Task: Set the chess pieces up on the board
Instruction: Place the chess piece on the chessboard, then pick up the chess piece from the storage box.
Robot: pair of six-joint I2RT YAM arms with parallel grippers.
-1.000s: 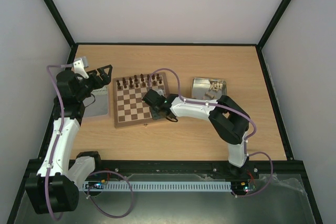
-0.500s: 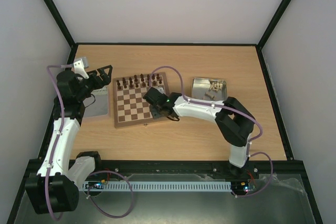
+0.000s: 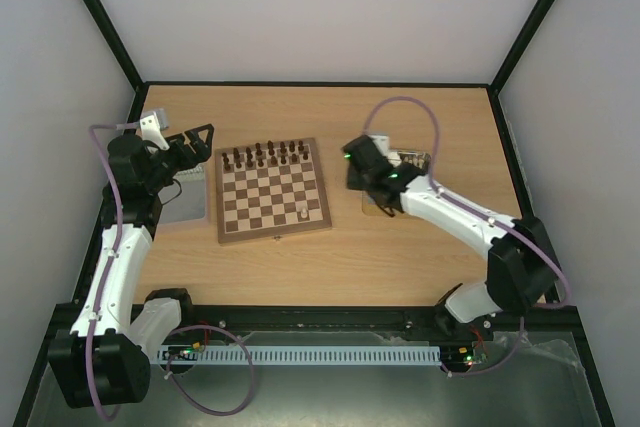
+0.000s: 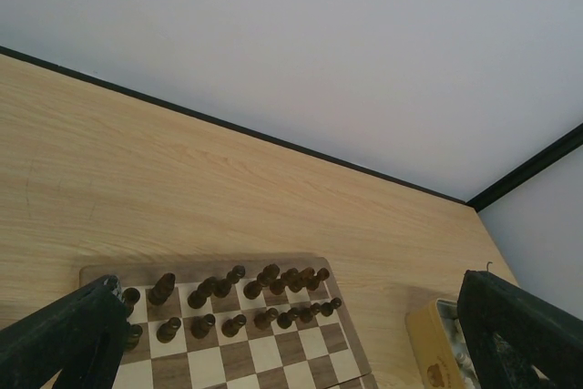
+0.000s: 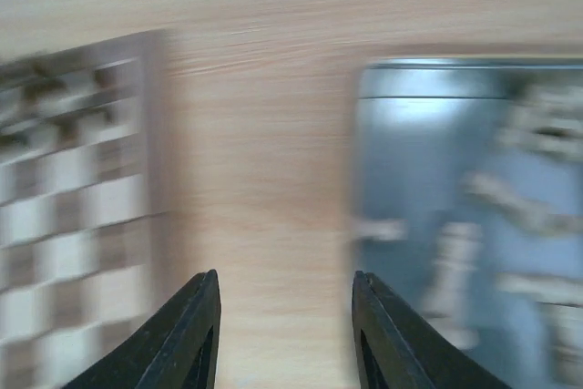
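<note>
While left claw (image 3: 198,136) hangs left of board (image 3: 270,238), fingers apart, empty, one cream piece (image 3: 303,213) stands on board's near-right squares. Right claw (image 5: 284,276) just right of board, fingers apart, apparently empty (blurred). Step: fetching. Next: reach chess pieces (image 5: 451,266) in tin (image 5: 401,152) further right, clamp one.

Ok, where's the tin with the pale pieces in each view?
Top external: tin right of centre.
Left wrist: tin in the bottom right corner, cut off by the edge.
Right wrist: tin fills the right half, blurred.
Shared landmark: the board, to the tin's left in all three.
</note>
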